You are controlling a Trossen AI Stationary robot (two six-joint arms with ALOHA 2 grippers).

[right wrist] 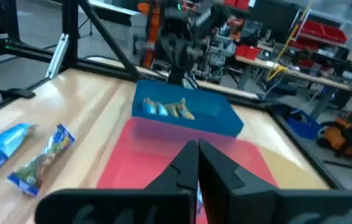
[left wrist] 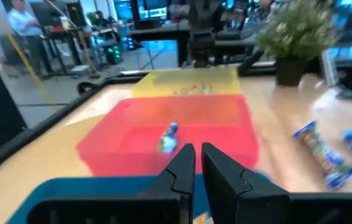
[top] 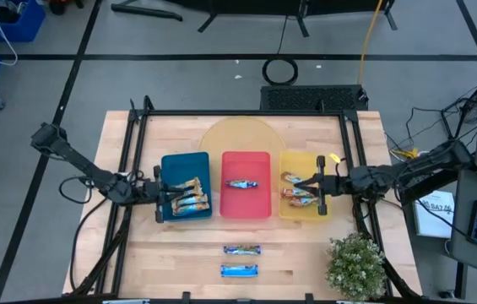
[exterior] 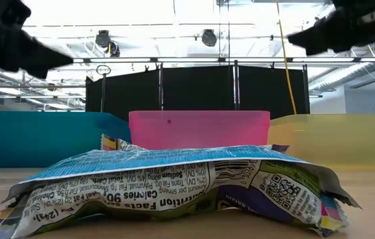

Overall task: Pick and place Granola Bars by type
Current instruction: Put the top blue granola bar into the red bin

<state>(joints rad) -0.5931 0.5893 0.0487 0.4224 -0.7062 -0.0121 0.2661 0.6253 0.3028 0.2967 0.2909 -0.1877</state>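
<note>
Tan-gold Granola Bars (top: 189,197) lie in the blue tray (top: 173,165). One blue-white bar (top: 242,183) lies in the red tray (top: 246,211), and red-orange bars (top: 297,190) lie in the yellow tray (top: 295,160). Two blue-white bars (top: 242,250) (top: 239,270) rest flat on the table near its front edge; one fills the low view (exterior: 174,186). My left gripper (left wrist: 197,158) hovers level over the blue tray's left side, shut on nothing. Above the yellow tray's right side my right gripper (right wrist: 197,152) is level and shut, with nothing in it.
A potted plant (top: 356,263) stands at the table's front right corner. A black frame rail (top: 246,114) runs around the work area. Bare wood lies between the trays and the two loose bars.
</note>
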